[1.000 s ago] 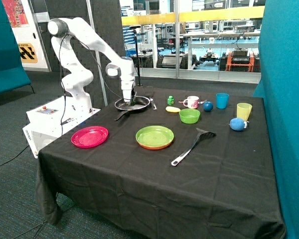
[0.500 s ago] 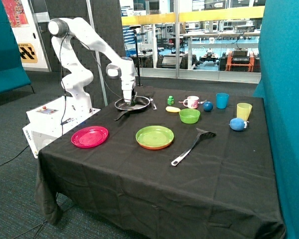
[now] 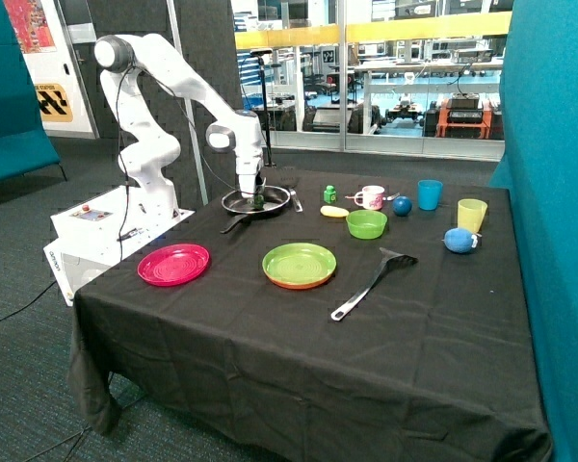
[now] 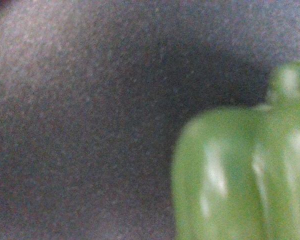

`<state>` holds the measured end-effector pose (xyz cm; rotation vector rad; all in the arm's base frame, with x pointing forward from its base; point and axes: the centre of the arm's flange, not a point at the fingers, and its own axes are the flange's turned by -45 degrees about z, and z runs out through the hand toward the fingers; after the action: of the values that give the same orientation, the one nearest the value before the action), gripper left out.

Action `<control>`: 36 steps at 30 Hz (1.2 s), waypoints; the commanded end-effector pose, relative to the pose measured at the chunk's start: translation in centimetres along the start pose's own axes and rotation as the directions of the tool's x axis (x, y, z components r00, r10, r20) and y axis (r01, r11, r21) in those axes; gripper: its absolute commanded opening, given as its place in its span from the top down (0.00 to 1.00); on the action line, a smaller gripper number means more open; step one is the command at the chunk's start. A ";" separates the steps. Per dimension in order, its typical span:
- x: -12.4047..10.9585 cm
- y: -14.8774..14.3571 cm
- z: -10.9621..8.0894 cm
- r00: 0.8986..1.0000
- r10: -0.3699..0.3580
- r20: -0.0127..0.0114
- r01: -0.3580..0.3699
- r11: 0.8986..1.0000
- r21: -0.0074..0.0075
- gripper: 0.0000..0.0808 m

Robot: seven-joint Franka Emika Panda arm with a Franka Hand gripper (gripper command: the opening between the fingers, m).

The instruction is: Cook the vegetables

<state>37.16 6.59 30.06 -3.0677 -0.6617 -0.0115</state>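
Note:
The dark green rounded vegetable (image 3: pixel 258 201) lies in the black frying pan (image 3: pixel 281 199) at the back of the table. It fills one side of the wrist view (image 4: pixel 240 175), on the pan's dark surface (image 4: pixel 90 125). My gripper (image 3: pixel 251 189) hangs right over the pan, just above this vegetable. The pale yellow oval vegetable (image 3: pixel 334 211) lies on the black cloth between the pan and the green bowl (image 3: pixel 366 224).
A small green cube (image 3: pixel 329 194), a pink-and-white mug (image 3: pixel 371 197), a dark blue ball (image 3: pixel 402 205), a blue cup (image 3: pixel 430 194) and a yellow cup (image 3: pixel 471 215) stand behind the bowl. A pink plate (image 3: pixel 173 264), a green plate (image 3: pixel 299 265) and a spatula (image 3: pixel 371 283) lie nearer the front.
The green vegetable now shows in the pan under the gripper, where before it was hidden. The gripper has shifted only slightly above the pan.

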 end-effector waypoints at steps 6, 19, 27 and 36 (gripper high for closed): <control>0.4 0.3 -0.8 1.000 0.002 0.008 -0.002 1.000 -0.002 0.00; 3.0 0.0 -4.1 1.000 -0.014 0.008 0.015 1.000 -0.002 0.00; 6.8 0.4 -5.4 1.000 0.010 0.008 -0.010 1.000 -0.002 0.03; 10.4 -0.4 -6.0 0.999 0.035 0.008 -0.035 0.999 -0.002 0.19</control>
<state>43.04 9.28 35.13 -3.0716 -0.6441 -0.0097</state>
